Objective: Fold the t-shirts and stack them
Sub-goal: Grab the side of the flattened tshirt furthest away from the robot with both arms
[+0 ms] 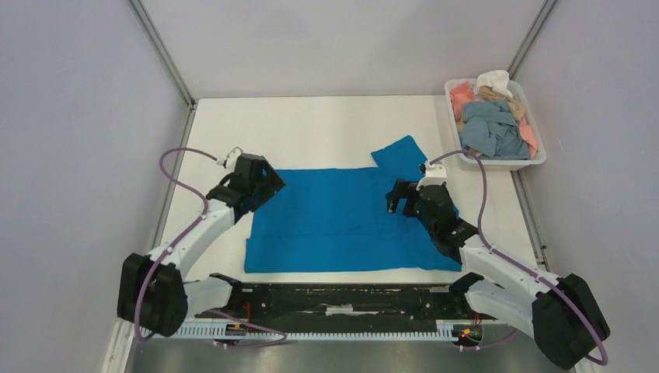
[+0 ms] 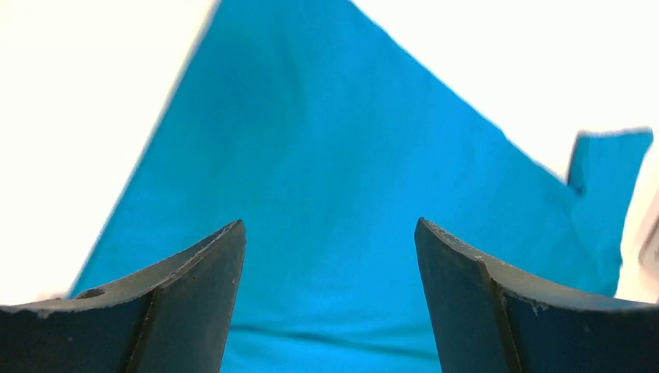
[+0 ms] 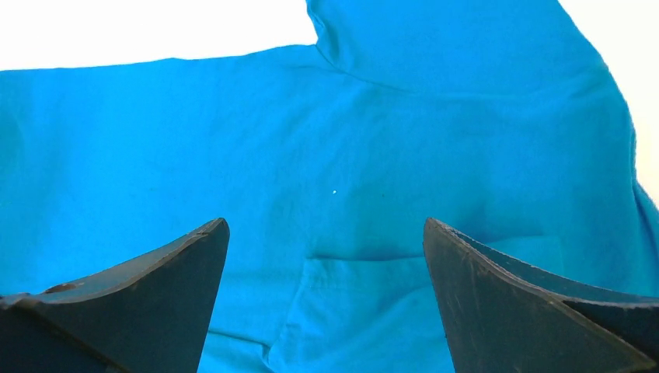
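Note:
A bright blue t-shirt [image 1: 342, 221] lies spread flat on the white table, one sleeve [image 1: 400, 153] sticking out at the far right. My left gripper [image 1: 268, 186] is open and empty over the shirt's far left corner; its wrist view shows the blue cloth [image 2: 326, 171] between its fingers. My right gripper [image 1: 398, 200] is open and empty over the shirt's right part, near the sleeve; its wrist view shows the blue cloth [image 3: 350, 155] with a folded flap below. More t-shirts, grey-blue [image 1: 491, 130], salmon pink [image 1: 461, 95], tan [image 1: 499, 99] and white [image 1: 493, 80], lie crumpled in the tray.
A white plastic tray [image 1: 505, 162] stands at the far right of the table. Grey walls with metal posts close in the table on the left, back and right. The arms' black base rail [image 1: 342, 299] runs along the near edge.

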Controlling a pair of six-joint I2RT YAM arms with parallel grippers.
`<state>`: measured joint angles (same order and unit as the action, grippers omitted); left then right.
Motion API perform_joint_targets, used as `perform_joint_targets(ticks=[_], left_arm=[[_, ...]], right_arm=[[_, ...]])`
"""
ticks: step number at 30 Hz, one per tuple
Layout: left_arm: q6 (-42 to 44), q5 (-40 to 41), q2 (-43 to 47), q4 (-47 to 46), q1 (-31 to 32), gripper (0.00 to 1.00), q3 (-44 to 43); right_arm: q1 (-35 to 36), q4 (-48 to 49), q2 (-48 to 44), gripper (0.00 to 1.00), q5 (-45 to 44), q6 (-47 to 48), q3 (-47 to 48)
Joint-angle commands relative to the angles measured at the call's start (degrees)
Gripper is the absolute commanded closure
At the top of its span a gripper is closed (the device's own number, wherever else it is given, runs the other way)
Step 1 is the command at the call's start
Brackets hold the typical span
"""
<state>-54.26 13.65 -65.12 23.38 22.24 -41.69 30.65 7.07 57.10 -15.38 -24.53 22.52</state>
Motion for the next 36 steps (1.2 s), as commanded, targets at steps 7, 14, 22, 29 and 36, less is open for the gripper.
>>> perform_joint_targets(ticks=[7,14,22,29,36], left_arm=[[16.2,-7.0,-24.5,-10.1,-16.9,0.14,-17.0],[23.5,-14.1,-40.3,-7.6,-19.2,0.14,-27.6],[25.3,-20.9,-44.9,-4.8,-19.2,0.14,-29.0],[25.7,-24.3,-46.2,-4.3,-19.0,0.22,-28.2],[26.8,-21.2,-46.3,-1.6,-17.7,0.43,-28.6]], right_arm=[[0.1,4.7,4.2,0.02,0.9,7.3,4.3],[0.1,6.7,3.6,0.02,1.8,7.9,3.0],[0.1,5.8,1.8,0.02,1.1,8.2,2.5],[0.1,5.8,1.7,0.02,0.6,8.3,2.3],[0.0,5.8,2.4,0.02,-0.5,8.8,2.4]])
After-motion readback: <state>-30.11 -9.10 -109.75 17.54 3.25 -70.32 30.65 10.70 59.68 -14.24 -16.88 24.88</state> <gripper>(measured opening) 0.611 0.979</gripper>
